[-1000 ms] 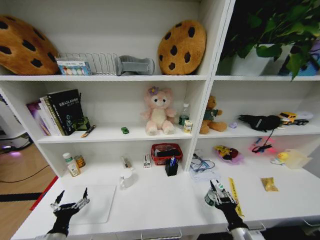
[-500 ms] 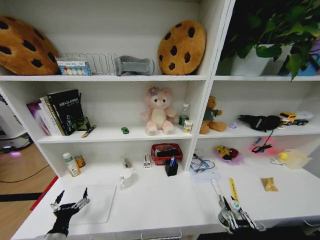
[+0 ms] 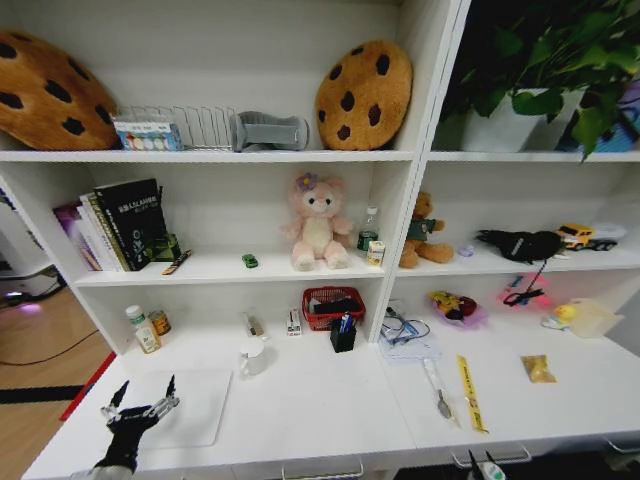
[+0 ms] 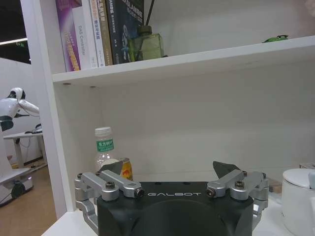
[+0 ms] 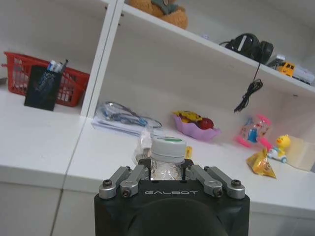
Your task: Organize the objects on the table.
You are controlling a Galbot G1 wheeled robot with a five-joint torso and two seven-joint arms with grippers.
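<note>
While your right gripper (image 5: 167, 172) sits low at frame bottom, fingers clamp small clear bottle (image 5: 168, 158) before table (image 3: 330, 400) edge; left gripper (image 3: 140, 403) spread wide, empty, lower left.

Head camera overlooks the table (image 3: 330, 400); wrist cameras face its shelves

Black GALBOT-marked tool (image 4: 172, 184), silver screwed links

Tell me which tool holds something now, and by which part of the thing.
The right tool is shut on the small clear bottle, gripping just below its cap. The left tool is open over the table's left end, holding nothing.
</note>
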